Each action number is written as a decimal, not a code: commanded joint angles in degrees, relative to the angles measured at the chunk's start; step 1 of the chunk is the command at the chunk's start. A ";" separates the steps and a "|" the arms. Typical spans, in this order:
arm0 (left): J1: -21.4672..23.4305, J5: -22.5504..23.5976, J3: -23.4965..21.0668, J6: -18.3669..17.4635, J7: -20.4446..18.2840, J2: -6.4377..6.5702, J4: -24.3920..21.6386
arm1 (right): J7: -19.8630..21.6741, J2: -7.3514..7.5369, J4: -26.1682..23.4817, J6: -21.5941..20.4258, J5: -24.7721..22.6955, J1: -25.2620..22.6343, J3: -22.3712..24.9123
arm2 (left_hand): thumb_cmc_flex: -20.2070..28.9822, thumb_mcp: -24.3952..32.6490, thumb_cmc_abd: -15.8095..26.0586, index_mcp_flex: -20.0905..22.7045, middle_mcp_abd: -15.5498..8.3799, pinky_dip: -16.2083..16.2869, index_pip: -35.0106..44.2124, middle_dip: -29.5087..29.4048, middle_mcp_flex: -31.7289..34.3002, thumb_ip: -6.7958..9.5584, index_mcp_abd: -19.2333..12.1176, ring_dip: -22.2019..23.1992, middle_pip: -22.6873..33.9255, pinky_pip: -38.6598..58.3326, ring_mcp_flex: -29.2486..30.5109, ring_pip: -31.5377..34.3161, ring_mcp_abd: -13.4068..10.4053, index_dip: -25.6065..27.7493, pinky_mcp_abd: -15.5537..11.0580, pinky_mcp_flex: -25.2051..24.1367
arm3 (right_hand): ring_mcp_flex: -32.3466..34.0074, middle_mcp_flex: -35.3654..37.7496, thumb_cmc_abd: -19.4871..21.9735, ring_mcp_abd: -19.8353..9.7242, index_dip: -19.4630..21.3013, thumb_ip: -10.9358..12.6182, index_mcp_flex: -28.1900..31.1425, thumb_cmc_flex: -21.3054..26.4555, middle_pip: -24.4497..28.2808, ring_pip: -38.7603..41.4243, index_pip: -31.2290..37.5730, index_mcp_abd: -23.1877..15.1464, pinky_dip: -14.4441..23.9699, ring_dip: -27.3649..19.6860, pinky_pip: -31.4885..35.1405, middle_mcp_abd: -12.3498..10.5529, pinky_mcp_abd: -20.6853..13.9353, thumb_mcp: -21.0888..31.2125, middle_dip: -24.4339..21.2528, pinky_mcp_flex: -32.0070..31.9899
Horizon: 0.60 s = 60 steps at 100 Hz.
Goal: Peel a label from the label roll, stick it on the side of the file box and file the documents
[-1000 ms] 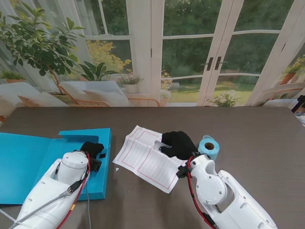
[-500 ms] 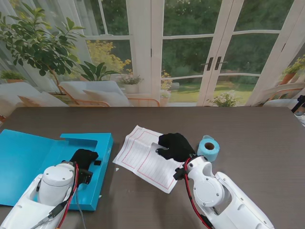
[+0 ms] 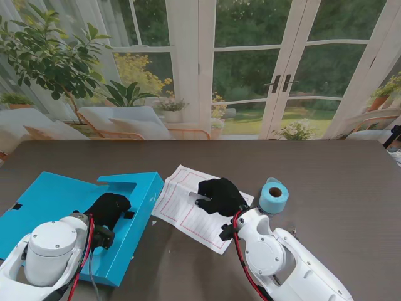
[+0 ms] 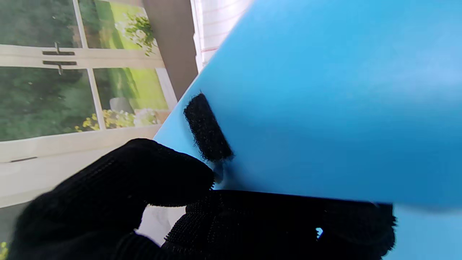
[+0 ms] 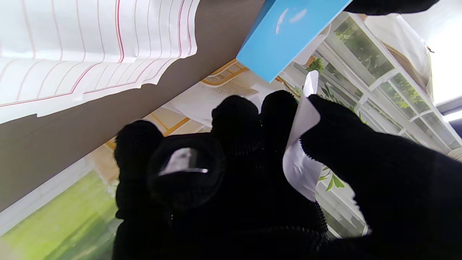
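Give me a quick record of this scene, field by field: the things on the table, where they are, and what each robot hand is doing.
file box: blue, open, on the table's left, one edge lifted
left robot hand: shut on the file box at the edge by its black fastener patch
documents: lined sheets at the table's middle, flat
right robot hand: over the documents, pinching a white label between thumb and fingers
label roll: blue, upright, right of the documents
label on box: not yet
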 commanded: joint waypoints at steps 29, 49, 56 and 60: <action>-0.61 -3.56 1.06 -1.78 -2.51 -0.01 -2.48 | -0.35 -0.94 -1.03 1.19 -1.59 1.47 -2.95 | 3.34 2.01 -1.25 0.76 -6.49 -0.94 3.56 0.85 3.00 0.72 2.19 0.00 2.85 4.78 0.68 2.84 0.15 1.93 -0.84 0.82 | 0.39 -0.55 2.11 -0.52 -0.90 -1.64 -1.91 0.38 -0.46 -2.64 0.83 -1.92 0.28 -1.51 -0.05 3.37 0.57 0.83 -0.58 11.81; -0.94 -5.80 1.62 -2.27 -3.13 -0.04 -2.61 | -2.54 -2.06 0.17 3.43 -1.43 3.17 -5.82 | 3.09 2.06 -0.98 0.43 -5.99 -0.95 3.55 1.27 2.55 0.46 2.33 0.25 2.92 4.32 0.04 2.98 0.62 2.16 -0.51 0.28 | 0.32 -2.30 2.84 0.09 -1.35 -1.39 -2.54 0.22 -0.36 -5.52 0.52 -3.08 -0.03 -2.81 0.15 3.00 0.96 -0.18 -1.62 9.92; -0.80 -6.33 1.48 -2.52 -3.65 0.06 -2.75 | -3.24 -2.53 0.80 4.36 -1.16 3.89 -6.91 | 2.95 2.03 -0.70 0.28 -5.81 -0.92 3.44 1.31 2.44 0.34 2.32 0.32 2.91 4.16 -0.03 3.06 0.73 2.16 -0.30 0.15 | 0.33 -2.64 3.00 0.19 -1.53 -1.33 -2.65 0.20 -0.32 -6.39 0.42 -3.28 -0.14 -3.20 0.21 2.94 1.02 -0.37 -1.95 9.66; -0.70 -6.31 1.44 -2.61 -3.79 0.10 -2.85 | -3.64 -2.81 1.15 4.78 -0.95 4.26 -7.48 | 2.91 2.10 -0.63 0.28 -5.78 -0.89 3.43 1.34 2.35 0.33 2.41 0.34 2.91 4.09 -0.12 3.06 0.78 2.19 -0.24 0.10 | 0.32 -2.80 3.05 0.52 -1.62 -1.29 -2.62 0.19 -0.26 -6.86 0.42 -3.46 -0.21 -3.40 0.20 2.86 1.06 -0.42 -2.11 9.40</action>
